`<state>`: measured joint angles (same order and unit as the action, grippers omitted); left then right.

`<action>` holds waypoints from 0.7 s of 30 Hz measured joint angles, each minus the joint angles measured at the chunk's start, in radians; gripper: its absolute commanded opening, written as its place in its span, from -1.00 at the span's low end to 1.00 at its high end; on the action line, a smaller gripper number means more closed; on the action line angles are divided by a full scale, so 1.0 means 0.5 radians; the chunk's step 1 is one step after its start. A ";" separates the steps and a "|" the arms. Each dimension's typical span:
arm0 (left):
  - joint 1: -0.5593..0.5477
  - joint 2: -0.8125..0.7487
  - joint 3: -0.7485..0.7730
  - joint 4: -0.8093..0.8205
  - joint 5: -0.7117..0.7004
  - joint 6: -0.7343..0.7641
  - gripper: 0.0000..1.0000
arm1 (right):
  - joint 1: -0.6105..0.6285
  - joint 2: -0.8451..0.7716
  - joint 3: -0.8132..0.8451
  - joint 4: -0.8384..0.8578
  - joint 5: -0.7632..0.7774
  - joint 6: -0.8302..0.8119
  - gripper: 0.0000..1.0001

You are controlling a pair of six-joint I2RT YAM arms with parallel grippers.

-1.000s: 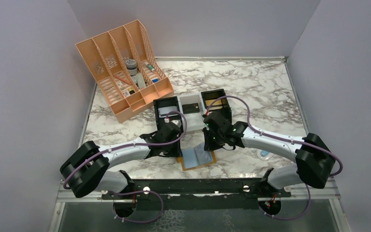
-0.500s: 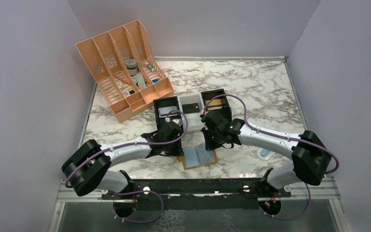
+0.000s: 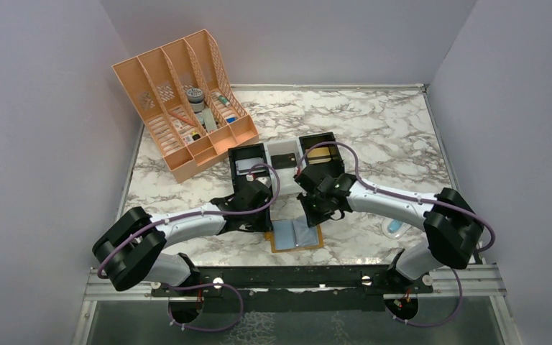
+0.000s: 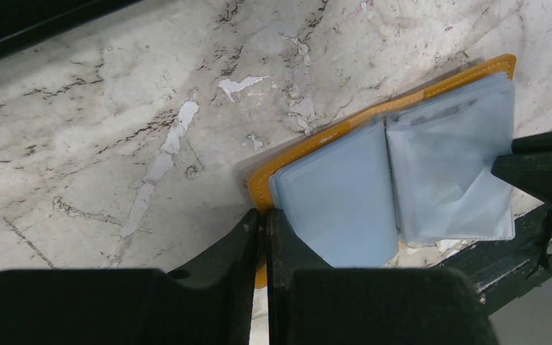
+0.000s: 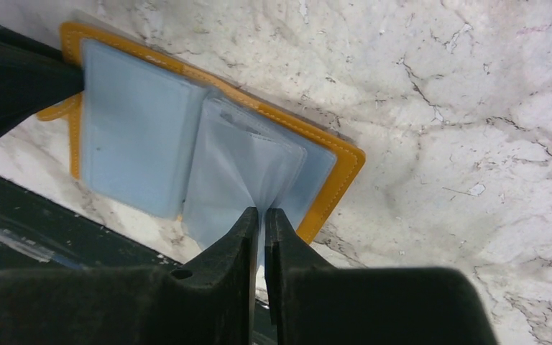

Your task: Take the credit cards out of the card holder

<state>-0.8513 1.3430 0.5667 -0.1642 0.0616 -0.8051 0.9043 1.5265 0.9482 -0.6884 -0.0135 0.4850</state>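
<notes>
Extraction step: left pincer, near-closed, clamps card holder edge, pinning it; right pincer pinches pale leaf, card or sleeve unclear. Next: turn leaf over toward left pincer.

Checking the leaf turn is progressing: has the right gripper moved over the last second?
Yes, slightly. Seen from above, the right gripper, shut on a leaf of the card holder, has shifted left against the black bin behind it.
</notes>
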 measured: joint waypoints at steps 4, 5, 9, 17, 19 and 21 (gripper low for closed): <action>0.000 0.000 0.000 0.000 0.000 0.000 -0.78 | 0.000 -0.098 -0.001 0.053 -0.088 0.005 -0.77; 0.000 0.000 0.000 0.000 0.001 0.000 -0.78 | 0.000 -0.129 -0.001 0.093 -0.131 0.012 -0.75; 0.000 0.004 0.005 0.004 0.001 0.000 -0.78 | 0.000 -0.182 -0.002 0.353 -0.366 0.043 -0.69; 0.000 0.008 0.022 0.016 0.000 -0.001 -0.77 | 0.000 0.005 -0.021 0.693 -0.655 0.110 -0.64; 0.000 0.008 0.022 0.016 0.000 -0.001 -0.78 | 0.000 0.035 -0.027 0.725 -0.691 0.114 -0.63; 0.000 0.008 0.022 0.016 0.000 -0.001 -0.78 | 0.000 0.053 -0.028 0.745 -0.714 0.119 -0.61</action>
<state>-0.8513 1.3468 0.5777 -0.1562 0.0616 -0.8055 0.9043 1.5528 0.9340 -0.3157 -0.3706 0.5446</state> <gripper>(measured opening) 0.115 0.183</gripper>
